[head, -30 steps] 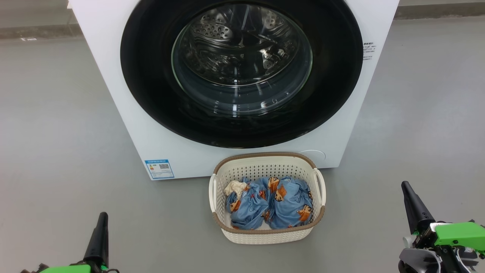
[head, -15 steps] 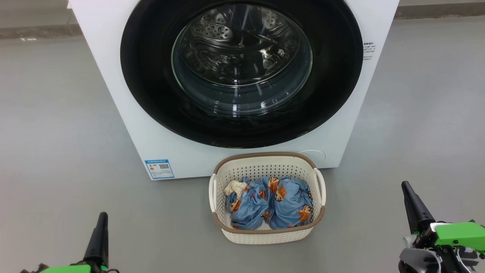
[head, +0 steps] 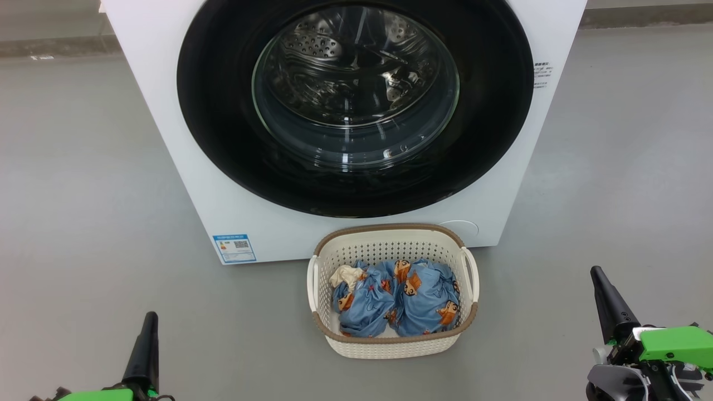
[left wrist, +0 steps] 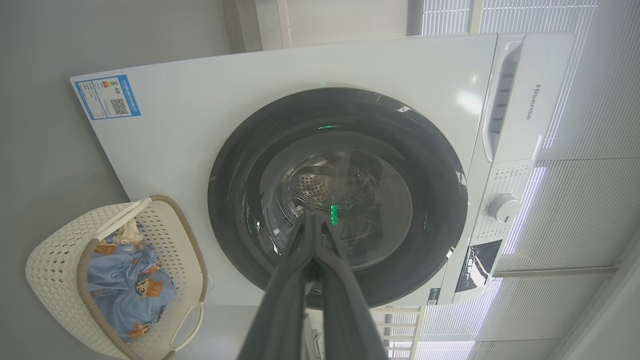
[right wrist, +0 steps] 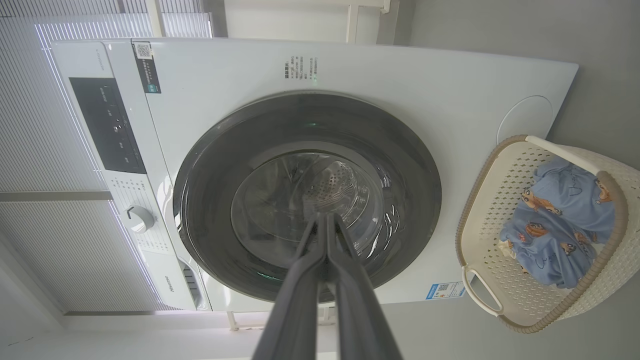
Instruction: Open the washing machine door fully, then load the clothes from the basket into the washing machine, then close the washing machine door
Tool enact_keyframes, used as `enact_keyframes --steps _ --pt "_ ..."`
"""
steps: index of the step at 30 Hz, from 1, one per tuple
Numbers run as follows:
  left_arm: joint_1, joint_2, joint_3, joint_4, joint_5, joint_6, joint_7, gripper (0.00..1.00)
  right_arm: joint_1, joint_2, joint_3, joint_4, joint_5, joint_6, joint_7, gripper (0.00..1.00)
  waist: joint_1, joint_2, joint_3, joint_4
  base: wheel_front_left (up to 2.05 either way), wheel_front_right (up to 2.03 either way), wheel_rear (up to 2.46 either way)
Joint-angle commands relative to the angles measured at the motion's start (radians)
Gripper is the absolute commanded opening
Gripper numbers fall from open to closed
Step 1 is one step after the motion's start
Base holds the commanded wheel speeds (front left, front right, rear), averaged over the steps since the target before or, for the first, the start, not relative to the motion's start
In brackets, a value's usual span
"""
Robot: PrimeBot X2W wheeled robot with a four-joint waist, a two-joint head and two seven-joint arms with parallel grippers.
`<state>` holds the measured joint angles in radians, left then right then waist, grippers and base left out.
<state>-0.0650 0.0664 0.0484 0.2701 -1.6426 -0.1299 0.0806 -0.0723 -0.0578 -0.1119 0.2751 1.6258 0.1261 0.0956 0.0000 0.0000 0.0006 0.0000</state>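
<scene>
Head view's top edge crops the washing machine door [head: 355, 106]; blue label [head: 234, 248] print unreadably small

The brand name "Hisense" [left wrist: 537, 102] is printed on the upper front panel of the washing machine [left wrist: 210, 115]. The blue label [head: 234, 248] carries a QR code; its text is illegible.

i see the door [head: 356, 106] with a glossy black rim and clear glass, a shiny perforated steel drum [head: 334, 50], a matt plastic basket [head: 390, 345], soft printed cloth clothes [head: 423, 306], and a smooth grey floor [head: 83, 195].
</scene>
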Motion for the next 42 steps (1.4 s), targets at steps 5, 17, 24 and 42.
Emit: enact_keyframes --steps 5,17,24,42 --pt "-0.047 0.006 0.035 -0.021 0.008 -0.001 0.008 0.0 -0.041 -0.004 0.013 -0.025 -0.005 0.005 0.006 0.0 0.0 0.0 0.0 0.0 0.0 0.0 0.0" --pt "-0.047 0.005 0.037 -0.021 0.01 -0.001 0.01 0.0 -0.041 -0.003 0.012 -0.025 -0.006 0.005 0.007 0.0 0.0 0.0 0.0 0.0 0.0 0.0 0.0" --pt "-0.048 0.004 0.038 -0.021 0.011 -0.001 0.011 0.0 -0.041 -0.003 0.011 -0.025 -0.006 0.005 0.007 0.0 0.0 0.0 0.0 0.0 0.0 0.0 0.0" --pt "0.032 -0.018 -0.018 0.016 0.049 0.0 -0.03 1.0 0.032 0.013 0.011 0.037 -0.04 0.0 -0.037 1.0 0.0001 0.0 0.002 0.003 0.0 0.0 0.0"
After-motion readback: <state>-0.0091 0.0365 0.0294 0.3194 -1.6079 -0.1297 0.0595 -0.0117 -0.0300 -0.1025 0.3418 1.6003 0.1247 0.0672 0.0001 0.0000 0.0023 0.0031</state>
